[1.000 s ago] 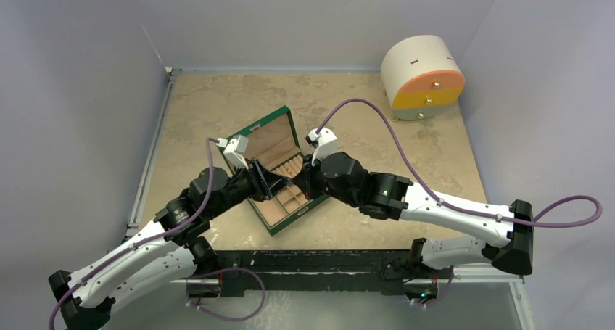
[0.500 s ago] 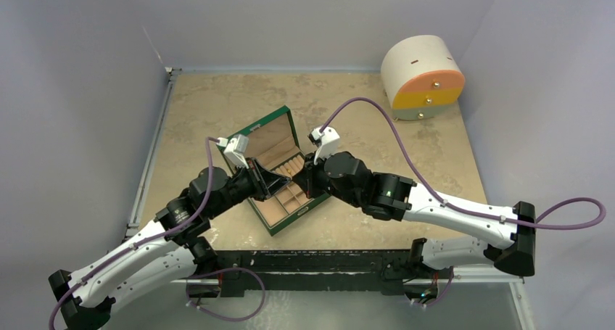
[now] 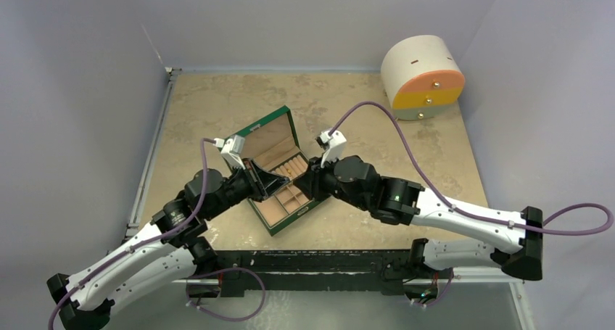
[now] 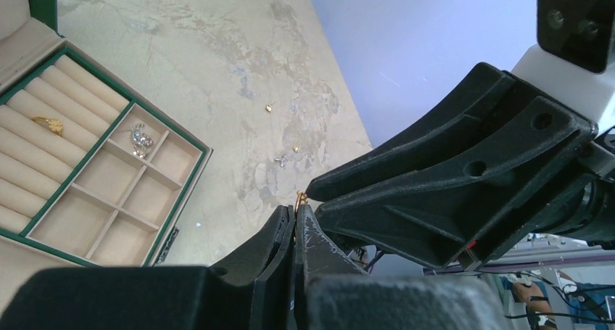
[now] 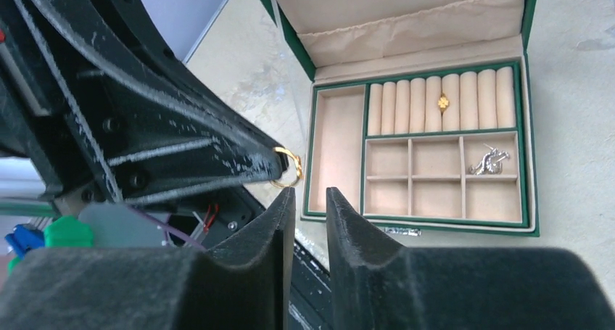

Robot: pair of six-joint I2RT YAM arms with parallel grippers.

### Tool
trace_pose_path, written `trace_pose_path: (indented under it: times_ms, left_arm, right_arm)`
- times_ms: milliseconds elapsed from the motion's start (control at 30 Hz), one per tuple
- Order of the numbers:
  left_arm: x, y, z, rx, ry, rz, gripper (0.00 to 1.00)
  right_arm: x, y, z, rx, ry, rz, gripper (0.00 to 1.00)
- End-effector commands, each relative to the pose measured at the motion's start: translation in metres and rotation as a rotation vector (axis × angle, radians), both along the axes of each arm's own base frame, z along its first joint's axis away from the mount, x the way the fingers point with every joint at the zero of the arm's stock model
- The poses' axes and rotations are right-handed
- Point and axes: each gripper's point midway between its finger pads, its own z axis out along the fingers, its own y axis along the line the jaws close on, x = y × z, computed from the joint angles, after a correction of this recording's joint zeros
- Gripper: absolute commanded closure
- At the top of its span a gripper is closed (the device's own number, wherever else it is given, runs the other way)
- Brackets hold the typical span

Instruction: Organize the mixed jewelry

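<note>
Your left gripper (image 4: 296, 215) is clenched on a gold ring (image 5: 289, 167), pinched at the very fingertips and held up beside the box (image 5: 529, 127). Your right gripper (image 5: 310, 194) sits tip to tip with it, jaws slightly parted; it seems to touch nothing, though the ring is close. In the box, a gold piece (image 5: 442, 102) rests on the rolls and silver pieces (image 5: 489, 162) fill one compartment. Loose pieces (image 4: 269, 108) lie on the table (image 4: 217, 54).
</note>
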Motion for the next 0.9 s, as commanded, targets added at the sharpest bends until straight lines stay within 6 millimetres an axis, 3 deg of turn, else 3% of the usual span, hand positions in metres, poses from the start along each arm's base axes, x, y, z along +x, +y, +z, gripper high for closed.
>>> trace_pose_path:
  times_ms: [0,367,567,867]
  left_arm:
    - [-0.001,0.002,0.014,-0.032,-0.081,-0.012,1.00]
    - [-0.037,-0.008,0.032,-0.055,-0.214,-0.231,1.00]
    - [-0.057,-0.013,0.049,-0.103,-0.262,-0.343,1.00]
    - [-0.073,-0.011,0.069,-0.161,-0.308,-0.410,1.00]
  right_arm:
    - [-0.019,-0.003,0.024,0.114,-0.018,0.086,0.73]
    - [-0.054,-0.010,0.051,0.237,-0.060,0.319,0.61]
    - [-0.062,-0.009,0.071,0.349,-0.059,0.432,0.60]
    - [-0.073,-0.007,0.078,0.411,-0.057,0.532,0.60]
